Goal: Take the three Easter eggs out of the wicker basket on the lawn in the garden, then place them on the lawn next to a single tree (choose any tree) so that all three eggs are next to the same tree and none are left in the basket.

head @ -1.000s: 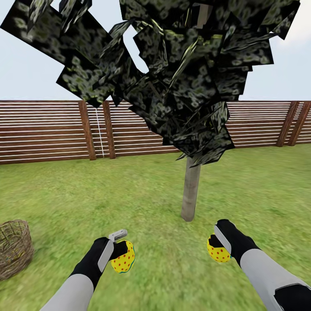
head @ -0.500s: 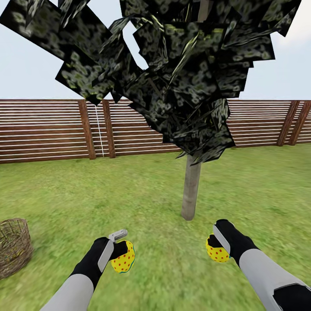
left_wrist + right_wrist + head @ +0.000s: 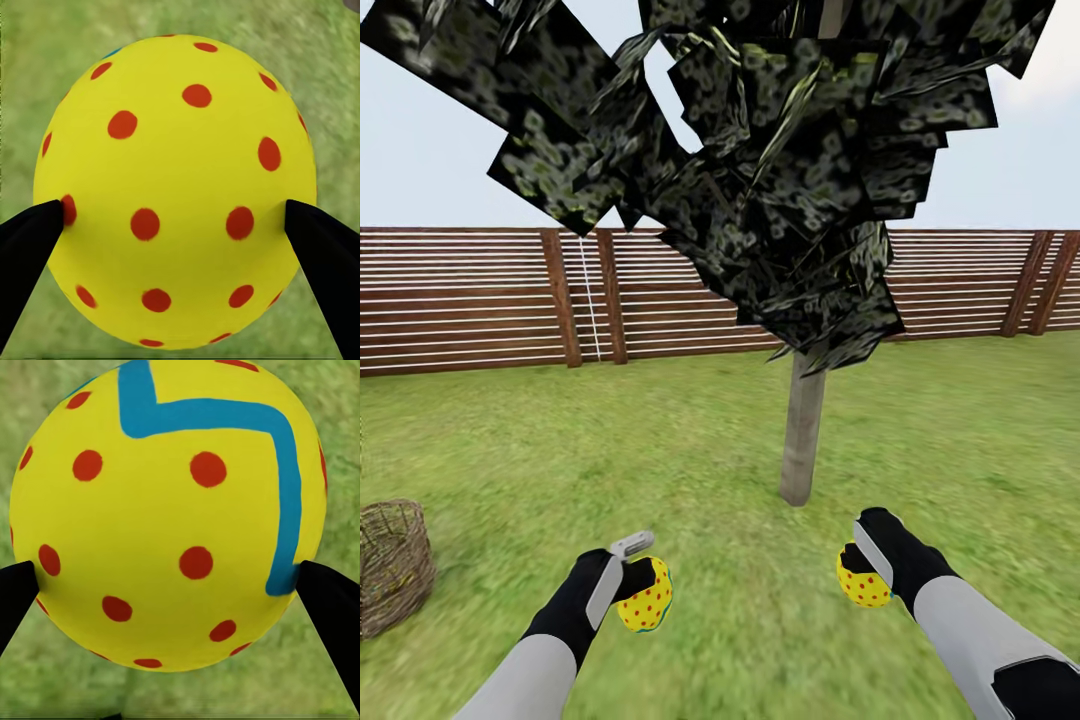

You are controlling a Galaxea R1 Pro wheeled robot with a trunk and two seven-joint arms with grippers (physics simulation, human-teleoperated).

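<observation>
- Where the left jaws (image 3: 643, 570) close, a yellow egg with red dots (image 3: 647, 597) is gripped; in the left wrist view the two black fingertips (image 3: 30, 247) are pressed against opposite sides of that egg (image 3: 176, 191).
- A second egg (image 3: 863, 582), yellow with red dots and a blue zigzag band, is clamped in the right jaws (image 3: 857, 563); in the right wrist view its flanks (image 3: 169, 514) are met by a black fingertip (image 3: 330, 600) on each side.
- Both eggs are held low above the lawn (image 3: 710, 470), well apart from each other.
- Between and beyond them the tree (image 3: 803, 430) is seen, its trunk rising from the grass.
- At the far left the basket (image 3: 392, 565) is set on the lawn, its contents hidden.
- A slatted fence (image 3: 470, 300) is seen behind.
</observation>
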